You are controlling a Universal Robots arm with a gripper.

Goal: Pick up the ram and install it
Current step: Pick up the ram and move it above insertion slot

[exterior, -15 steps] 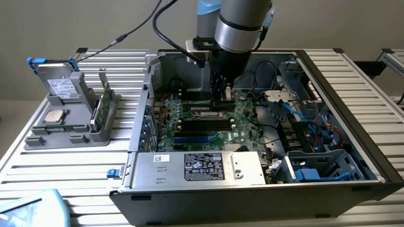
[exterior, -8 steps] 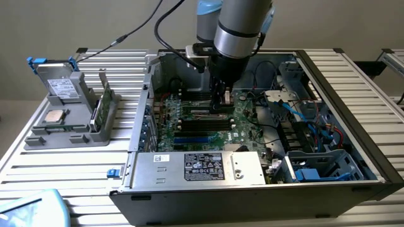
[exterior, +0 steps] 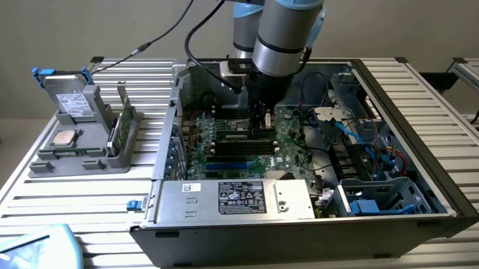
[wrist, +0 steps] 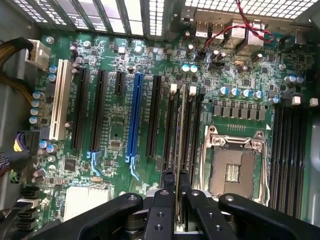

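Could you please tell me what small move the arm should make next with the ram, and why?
Probably ease the ram straight down, checking alignment first. The pincer is shut on it, holding it edge-on along the black memory slots beside the empty CPU socket; whether it sits in a slot yet I cannot tell.

Matt black plastic claw, glossy green motherboard, ribbed metal table

Green motherboard carries one blue slot, one white slot; the ram looks dark, perhaps black.
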